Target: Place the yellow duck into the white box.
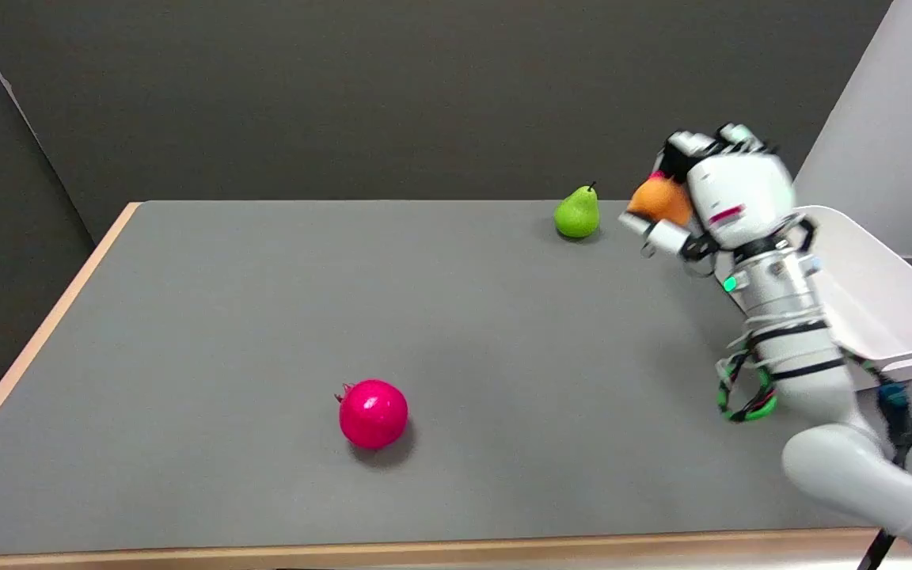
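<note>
A: From the head view we look down across a grey table [266, 317] with a pale wood edge, set against dark walls. What do we find on the right?

B: We see the right hand [713, 194] raised above the table's far right part, at the end of a white arm that reaches in from the lower right corner. Its fingers are curled around an orange-yellow rounded object, which we take to be the yellow duck [660, 200]. Only part of the duck shows on the hand's left side, and the picture is a little blurred there, so we cannot make out its shape.

A: And where is the white box [883, 293]?

B: We see it just to the right of the hand and wrist, at the table's right edge, standing so that its open side faces up. The duck is in the air just left of the box's rim, not inside it.

A: What else do we see?

B: A green pear [577, 212] stands near the far edge, just left of the hand. A pink-red pomegranate [374, 413] sits well apart, near the middle of the table's near side.
</note>
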You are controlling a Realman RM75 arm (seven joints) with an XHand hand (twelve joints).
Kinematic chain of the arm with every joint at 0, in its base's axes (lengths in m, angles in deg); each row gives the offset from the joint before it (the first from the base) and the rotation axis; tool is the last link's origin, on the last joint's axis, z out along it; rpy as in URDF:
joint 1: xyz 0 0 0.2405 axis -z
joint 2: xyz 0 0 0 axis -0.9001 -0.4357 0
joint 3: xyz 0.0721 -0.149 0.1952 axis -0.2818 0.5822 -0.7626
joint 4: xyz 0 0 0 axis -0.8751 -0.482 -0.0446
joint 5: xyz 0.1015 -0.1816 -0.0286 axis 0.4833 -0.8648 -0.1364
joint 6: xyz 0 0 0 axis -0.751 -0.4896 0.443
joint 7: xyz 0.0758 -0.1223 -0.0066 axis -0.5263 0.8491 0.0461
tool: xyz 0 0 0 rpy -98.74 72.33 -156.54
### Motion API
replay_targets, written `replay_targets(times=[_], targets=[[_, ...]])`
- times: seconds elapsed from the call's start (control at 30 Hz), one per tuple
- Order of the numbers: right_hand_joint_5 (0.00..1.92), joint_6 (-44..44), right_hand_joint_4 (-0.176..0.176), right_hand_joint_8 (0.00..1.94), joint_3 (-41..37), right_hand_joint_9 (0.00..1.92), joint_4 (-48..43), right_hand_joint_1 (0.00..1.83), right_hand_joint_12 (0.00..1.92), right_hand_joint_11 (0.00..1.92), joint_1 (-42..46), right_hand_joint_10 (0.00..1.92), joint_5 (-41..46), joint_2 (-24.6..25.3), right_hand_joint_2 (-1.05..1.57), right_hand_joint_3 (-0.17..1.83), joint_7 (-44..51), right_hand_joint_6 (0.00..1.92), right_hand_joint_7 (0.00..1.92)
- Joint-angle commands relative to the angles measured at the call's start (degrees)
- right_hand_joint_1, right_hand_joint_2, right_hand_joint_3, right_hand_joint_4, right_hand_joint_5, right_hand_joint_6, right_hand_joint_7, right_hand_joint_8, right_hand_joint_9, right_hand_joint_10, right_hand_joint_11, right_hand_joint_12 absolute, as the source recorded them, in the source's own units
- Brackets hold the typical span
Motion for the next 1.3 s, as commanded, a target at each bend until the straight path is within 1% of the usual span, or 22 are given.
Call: replay_targets(times=[0.03,0.2,0.33,0.5,0.6,0.73,0.9,1.0,1.03,1.07,1.1,1.13,1.17,1.23,1.3], targets=[[0.63,0.8,-0.176,1.58,-26.4,0.86,-4.1,1.17,1.92,0.34,9.2,1.82,1.9,-1.9,1.11,0.39,0.5,1.54,0.69],[0.63,0.4,-0.176,1.59,-31.2,0.85,-0.7,1.17,1.92,0.3,12.4,1.84,8.0,-1.0,1.12,0.38,2.1,1.55,0.68],[0.63,-0.6,-0.176,1.59,-32.3,0.85,3.4,1.17,1.92,0.29,13.9,1.85,12.5,0.1,1.12,0.38,2.6,1.55,0.68],[0.63,-1.5,-0.176,1.59,-31.6,0.85,8.4,1.17,1.92,0.29,14.9,1.85,18.5,0.6,1.12,0.38,2.6,1.55,0.68],[0.63,-1.6,-0.176,1.59,-29.7,0.85,10.6,1.17,1.92,0.29,14.7,1.85,20.4,0.7,1.12,0.38,2.6,1.55,0.68],[0.63,-0.8,-0.176,1.59,-25.7,0.85,15.9,1.17,1.92,0.3,12.4,1.85,24.6,0.3,1.12,0.38,2.6,1.55,0.68],[0.62,2.3,-0.176,1.6,-19.0,0.84,25.4,1.17,1.92,0.3,5.4,1.86,30.9,-0.5,1.12,0.39,2.6,1.56,0.68],[0.62,4.2,-0.176,1.6,-16.0,0.84,28.1,1.16,1.92,0.3,2.0,1.87,32.7,-0.4,1.12,0.39,2.2,1.56,0.68],[0.61,4.9,-0.176,1.61,-15.3,0.83,28.5,1.16,1.92,0.28,1.2,1.86,33.1,-0.2,1.14,0.37,2.1,1.57,0.67],[0.59,5.4,-0.176,1.63,-14.9,0.8,28.7,1.15,1.92,0.21,0.6,1.84,33.3,0.0,1.17,0.32,2.1,1.59,0.64],[0.53,6.0,-0.16,1.52,-14.5,0.74,28.9,1.1,1.9,0.17,0.0,1.74,33.3,0.2,1.14,0.37,2.1,1.47,0.61],[0.37,6.4,-0.095,1.02,-14.1,0.57,29.0,0.92,1.83,0.19,-0.7,1.38,33.3,0.4,0.93,0.68,2.0,0.96,0.52],[0.24,6.6,-0.044,0.64,-14.0,0.43,28.9,0.77,1.75,0.2,-1.1,1.09,33.1,0.5,0.76,0.91,2.0,0.56,0.44],[0.16,6.8,-0.019,0.42,-13.6,0.24,27.5,0.6,1.43,0.21,-1.5,0.8,32.3,0.6,0.67,0.98,1.2,0.39,0.23],[0.08,6.9,0.005,0.16,-13.5,0.05,25.9,0.5,1.28,0.14,-1.4,0.67,30.7,0.6,0.61,0.95,-0.7,0.29,0.08]])
